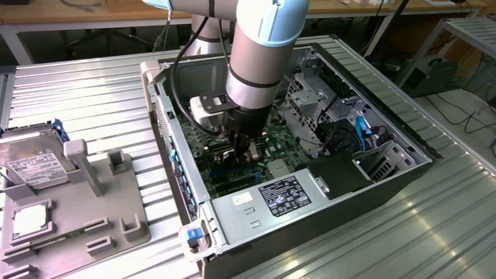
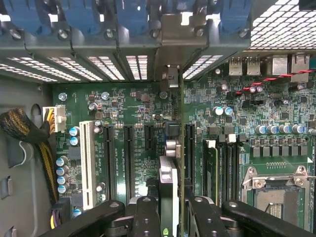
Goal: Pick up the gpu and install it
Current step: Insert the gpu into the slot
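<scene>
- Exterior view: the arm reaches down into the open computer case [image 1: 326, 192], which lies on its side on the ribbed metal counter [image 1: 85, 99]. The end effector [image 1: 236, 152] sits at frame centre, low over the green motherboard [image 1: 232, 174], and the gpu is seen there only as a dark edge between its fingers. At lower left a grey tray [image 1: 74, 232] carries a hard drive [image 1: 31, 160] and a square processor chip [image 1: 27, 221], both well apart from the work.
- Wrist view: the gpu [image 2: 170, 192] runs edge-on up the centre of the frame, clamped between the two black fingers [image 2: 148, 217] at bottom centre; the end effector [image 2: 173, 219] is closed on the card, open no wider than the card is thick. The card's silver bracket [image 2: 170, 79] reaches the rear slot openings beneath the blue clips [image 2: 79, 17].
- Wrist view, slots: the card stands beside the long black expansion slots [image 2: 128, 158], in line with one of them; whether its edge connector is already seated cannot be told.
- Judgement on technique: the step goes well if the card stays upright and parallel to the slot, the bracket enters its rear opening squarely, and pressure falls straight down and evenly along the edge. A tilt would risk jamming the connector or scraping nearby capacitors [image 2: 74, 136].
</scene>
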